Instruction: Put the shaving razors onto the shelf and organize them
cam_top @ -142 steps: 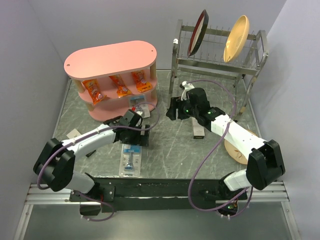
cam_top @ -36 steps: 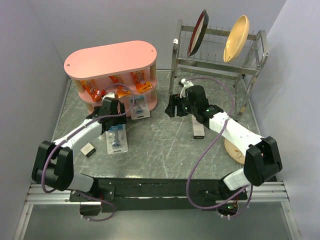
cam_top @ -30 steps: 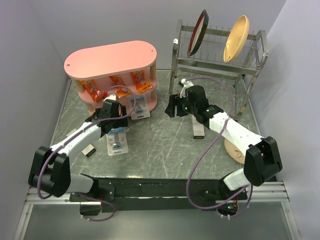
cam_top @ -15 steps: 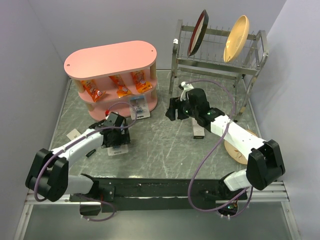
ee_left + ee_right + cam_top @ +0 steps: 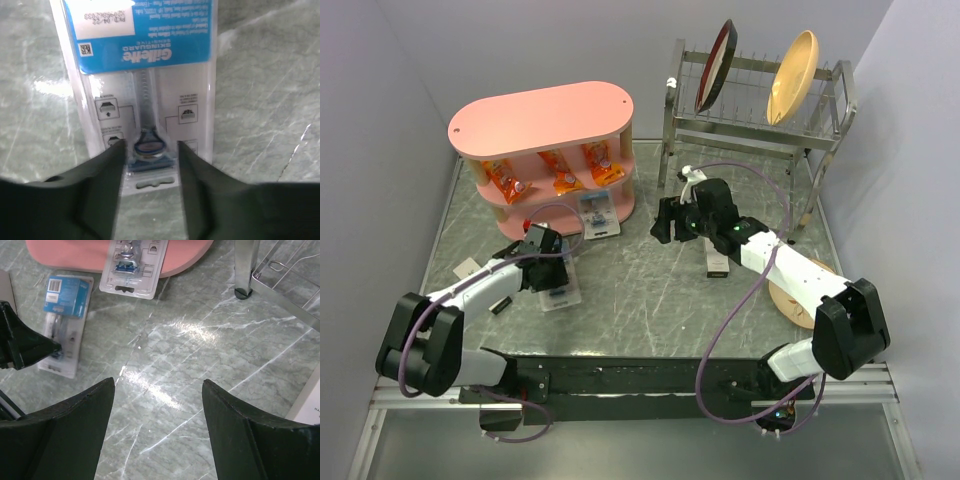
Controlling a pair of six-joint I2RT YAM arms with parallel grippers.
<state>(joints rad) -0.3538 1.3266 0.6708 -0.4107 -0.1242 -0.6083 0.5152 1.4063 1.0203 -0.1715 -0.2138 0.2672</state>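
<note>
While astride the razor pack (image 5: 145, 90), left gripper (image 5: 151, 146), grasp unclear; right gripper (image 5: 157, 385) released.

White arms (image 5: 485, 283), black joints, purple cables (image 5: 718, 338)

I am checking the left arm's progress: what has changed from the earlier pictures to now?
The left gripper drew back from the shelf and came down over the razor on the table. Its jaws narrowed around the razor's head, but a grip is not sure. That razor lies nearer the shelf than at first. The right gripper, open, and the razor at the shelf's foot stayed.
</note>
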